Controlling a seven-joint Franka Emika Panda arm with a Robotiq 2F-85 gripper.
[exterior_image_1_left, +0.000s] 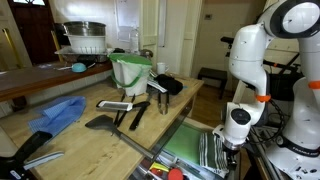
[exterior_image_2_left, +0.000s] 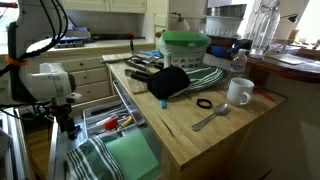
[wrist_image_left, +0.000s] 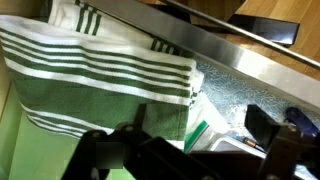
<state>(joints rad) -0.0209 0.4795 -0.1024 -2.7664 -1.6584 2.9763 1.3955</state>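
Observation:
My gripper (exterior_image_1_left: 232, 147) (exterior_image_2_left: 66, 128) hangs low inside an open drawer (exterior_image_2_left: 141, 128) below the wooden counter. In the wrist view the gripper (wrist_image_left: 185, 142) is open, with dark fingers on both sides and nothing between them. A green-and-white striped towel (wrist_image_left: 90, 70) lies folded just under and beside the left finger. It shows in both exterior views (exterior_image_1_left: 212, 152) (exterior_image_2_left: 92, 158) next to a plain green board (exterior_image_1_left: 185, 145) (exterior_image_2_left: 132, 155). A small plastic bag with a green strip (wrist_image_left: 205, 130) lies under the jaws. The drawer's metal rim (wrist_image_left: 250, 65) runs across the top.
On the counter (exterior_image_1_left: 90, 140) lie a blue cloth (exterior_image_1_left: 55, 113), a black spatula (exterior_image_1_left: 100, 123) and a green-lidded bucket (exterior_image_1_left: 130, 70). Also on it are a white mug (exterior_image_2_left: 238, 92), a spoon (exterior_image_2_left: 210, 118), a black cloth (exterior_image_2_left: 170, 80) and a black ring (exterior_image_2_left: 204, 103).

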